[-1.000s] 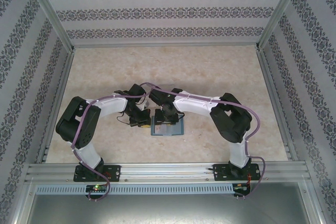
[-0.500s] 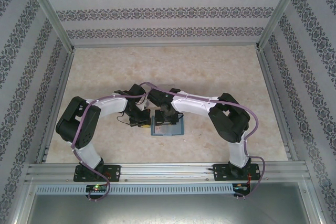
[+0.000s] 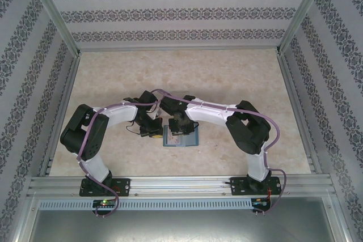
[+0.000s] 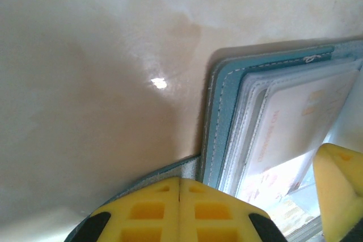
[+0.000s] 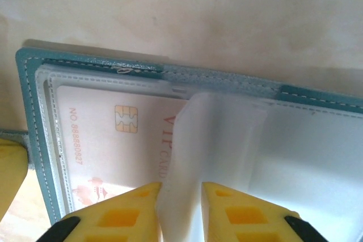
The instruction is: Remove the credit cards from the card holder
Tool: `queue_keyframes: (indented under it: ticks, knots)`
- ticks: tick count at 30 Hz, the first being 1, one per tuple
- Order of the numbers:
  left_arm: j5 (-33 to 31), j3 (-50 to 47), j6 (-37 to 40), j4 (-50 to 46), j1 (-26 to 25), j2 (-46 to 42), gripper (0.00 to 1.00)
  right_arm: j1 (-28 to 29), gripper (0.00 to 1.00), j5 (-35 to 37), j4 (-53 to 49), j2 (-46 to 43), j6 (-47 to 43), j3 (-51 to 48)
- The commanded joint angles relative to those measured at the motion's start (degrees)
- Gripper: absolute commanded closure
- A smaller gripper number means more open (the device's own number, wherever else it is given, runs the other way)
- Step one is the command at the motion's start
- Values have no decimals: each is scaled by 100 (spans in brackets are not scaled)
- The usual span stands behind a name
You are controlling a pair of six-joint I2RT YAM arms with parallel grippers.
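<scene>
From above, the card holder (image 3: 180,139) is seen lying open on the table (image 3: 113,83). At the left wrist, the left gripper (image 4: 180,184) is seen fully closed by the holder's edge. At the right wrist, a clear sleeve (image 5: 218,134) over a credit card (image 5: 108,134) stands loose between the fingers of the part-open right gripper (image 5: 180,190).

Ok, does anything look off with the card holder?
Yes: one clear sleeve of the open card holder is bent up loosely between the part-open right fingers instead of lying flat over the card.

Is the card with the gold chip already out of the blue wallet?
No, the card sits tucked in a clear pocket inside the open wallet.
</scene>
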Motion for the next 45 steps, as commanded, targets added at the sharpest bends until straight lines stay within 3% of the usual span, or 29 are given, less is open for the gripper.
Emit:
queue_keyframes:
  ticks: [1,7,21,37,45]
  knots:
    - [-103,-5,151,-149,-71,119,100,35,76,227,-294,-277,-40,90]
    - [-113,53,169,-202,-71,136,100,-26,76,442,-538,-450,-120,74]
    - [-174,182,178,-354,-71,102,100,-311,66,587,-596,-756,-257,-459]
    - [-210,219,121,-389,-63,49,100,-343,37,714,-536,-345,-413,-647]
    - [-211,206,135,-394,-67,55,100,-343,36,825,-568,-176,-405,-726]
